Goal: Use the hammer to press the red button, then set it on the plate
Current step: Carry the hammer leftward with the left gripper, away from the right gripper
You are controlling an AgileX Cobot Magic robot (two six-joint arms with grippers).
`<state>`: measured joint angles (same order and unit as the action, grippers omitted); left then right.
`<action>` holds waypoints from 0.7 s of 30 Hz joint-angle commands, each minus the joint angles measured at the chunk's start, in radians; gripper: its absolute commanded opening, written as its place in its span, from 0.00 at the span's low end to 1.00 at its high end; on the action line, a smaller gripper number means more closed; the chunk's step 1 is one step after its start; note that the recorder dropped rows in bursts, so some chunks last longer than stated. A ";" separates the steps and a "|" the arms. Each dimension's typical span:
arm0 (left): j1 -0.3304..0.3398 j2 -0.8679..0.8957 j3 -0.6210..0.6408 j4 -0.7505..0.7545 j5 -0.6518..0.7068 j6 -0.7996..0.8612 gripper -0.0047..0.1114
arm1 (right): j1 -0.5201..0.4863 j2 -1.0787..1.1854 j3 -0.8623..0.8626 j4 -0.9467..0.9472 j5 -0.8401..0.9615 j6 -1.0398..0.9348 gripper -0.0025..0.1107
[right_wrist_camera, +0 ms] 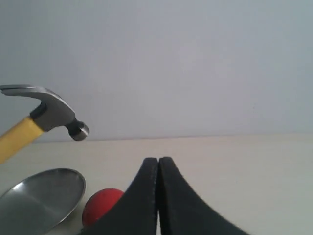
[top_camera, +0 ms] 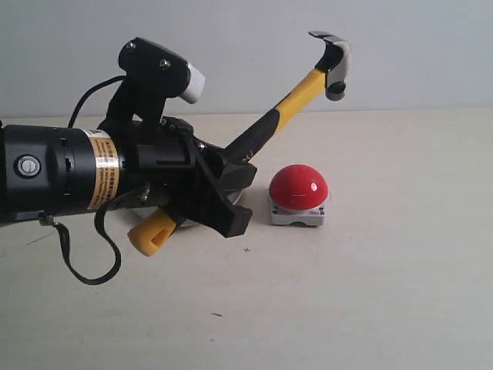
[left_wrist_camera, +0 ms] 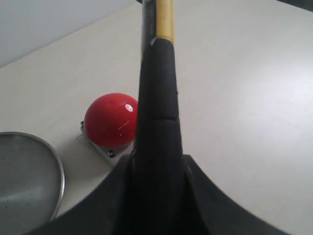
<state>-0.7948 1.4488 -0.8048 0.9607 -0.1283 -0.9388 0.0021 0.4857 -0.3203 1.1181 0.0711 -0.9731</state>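
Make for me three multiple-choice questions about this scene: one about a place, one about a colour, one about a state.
1. Where is the head of the hammer relative to the red button? A. pressing on it B. raised in the air, higher than it C. lying beside it
2. Which colour is the button's base? A. blue B. green C. grey
3. How is the right pincer? A. shut, empty B. wide open C. shut on the hammer
Answers: 1 B, the head hangs well higher than the dome; 2 C, the square base under the dome is grey; 3 A, its fingers meet with nothing between.
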 commanded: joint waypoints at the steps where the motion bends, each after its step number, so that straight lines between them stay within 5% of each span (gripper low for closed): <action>1: -0.002 -0.022 0.005 -0.007 -0.049 0.019 0.04 | 0.003 -0.108 0.032 0.009 0.013 -0.036 0.02; 12: -0.002 -0.022 0.010 -0.007 -0.051 0.026 0.04 | 0.003 -0.405 0.170 0.062 0.077 -0.029 0.02; 21: -0.002 -0.022 0.027 -0.007 -0.049 0.026 0.04 | 0.003 -0.428 0.311 0.062 0.059 0.090 0.02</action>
<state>-0.7948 1.4488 -0.7814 0.9607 -0.1268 -0.9153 0.0021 0.0654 -0.0455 1.1802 0.1407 -0.9314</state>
